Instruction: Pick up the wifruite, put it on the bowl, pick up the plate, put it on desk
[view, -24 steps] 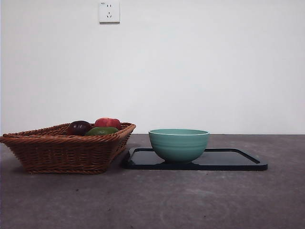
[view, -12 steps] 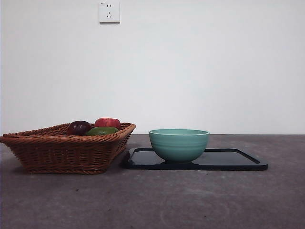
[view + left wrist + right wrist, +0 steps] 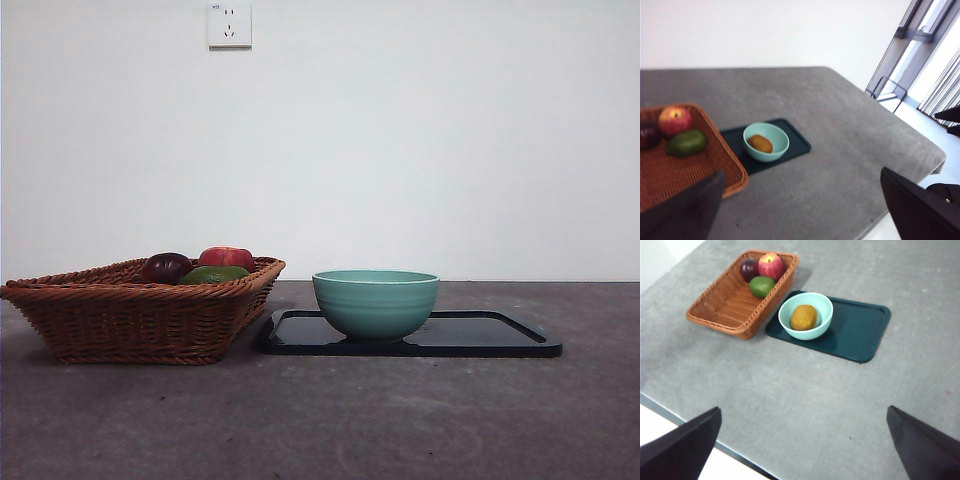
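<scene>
1. One wifruite [image 3: 803,317], orange-brown and dull-skinned, lies inside the single mint-teal bowl [image 3: 805,315]; from the front view the bowl's wall hides it.
2. The bowl stands on one dark rectangular tray [image 3: 855,330], toward the tray's end nearest the basket.
3. One wicker basket [image 3: 727,305] sits just beside the tray and holds three fruits: a red apple [image 3: 771,266], a green fruit [image 3: 761,286] and a dark purple fruit [image 3: 748,268].
4. All rest on the grey mottled desk [image 3: 805,390].
5. The left gripper [image 3: 805,210] and right gripper [image 3: 805,450] each hang high above the desk, jaws spread wide apart, holding nothing.
</scene>
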`<state>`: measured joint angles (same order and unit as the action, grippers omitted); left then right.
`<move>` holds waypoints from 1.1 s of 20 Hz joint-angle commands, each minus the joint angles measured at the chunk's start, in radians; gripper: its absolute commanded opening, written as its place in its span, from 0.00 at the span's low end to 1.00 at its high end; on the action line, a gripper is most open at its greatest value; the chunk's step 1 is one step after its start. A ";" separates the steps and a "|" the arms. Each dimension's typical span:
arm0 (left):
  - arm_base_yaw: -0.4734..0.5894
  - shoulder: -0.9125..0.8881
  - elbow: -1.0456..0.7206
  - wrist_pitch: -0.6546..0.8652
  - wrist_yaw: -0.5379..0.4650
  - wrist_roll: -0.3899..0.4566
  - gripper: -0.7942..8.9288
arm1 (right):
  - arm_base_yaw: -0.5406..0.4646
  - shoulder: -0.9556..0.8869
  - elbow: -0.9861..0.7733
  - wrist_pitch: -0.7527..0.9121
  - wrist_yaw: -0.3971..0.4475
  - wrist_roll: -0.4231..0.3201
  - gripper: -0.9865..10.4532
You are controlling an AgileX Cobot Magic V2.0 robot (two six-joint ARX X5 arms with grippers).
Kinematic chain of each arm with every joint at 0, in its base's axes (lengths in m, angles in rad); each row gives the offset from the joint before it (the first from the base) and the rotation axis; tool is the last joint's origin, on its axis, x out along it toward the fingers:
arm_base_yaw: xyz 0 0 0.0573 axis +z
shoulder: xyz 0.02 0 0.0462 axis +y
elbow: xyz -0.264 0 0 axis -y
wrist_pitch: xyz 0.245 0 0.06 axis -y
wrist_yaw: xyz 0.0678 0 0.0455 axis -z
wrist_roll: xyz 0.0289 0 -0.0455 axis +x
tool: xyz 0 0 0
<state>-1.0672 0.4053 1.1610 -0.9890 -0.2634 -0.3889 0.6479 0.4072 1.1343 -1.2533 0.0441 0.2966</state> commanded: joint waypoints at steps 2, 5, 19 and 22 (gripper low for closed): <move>-0.010 0.120 0.012 0.077 -0.003 -0.052 0.60 | 0.009 0.002 0.008 0.026 -0.002 0.014 0.60; -0.010 0.246 0.013 0.174 -0.002 -0.078 0.60 | 0.009 0.002 0.008 0.027 -0.003 0.014 0.60; 0.054 0.870 0.227 0.261 0.136 -0.076 0.60 | 0.009 0.002 0.008 0.027 -0.002 0.014 0.60; 0.092 0.998 0.337 0.194 0.196 -0.068 0.60 | 0.009 0.002 0.008 0.027 -0.002 0.014 0.60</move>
<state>-0.9668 1.3911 1.4773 -0.8017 -0.0708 -0.4618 0.6479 0.4072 1.1343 -1.2377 0.0441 0.2966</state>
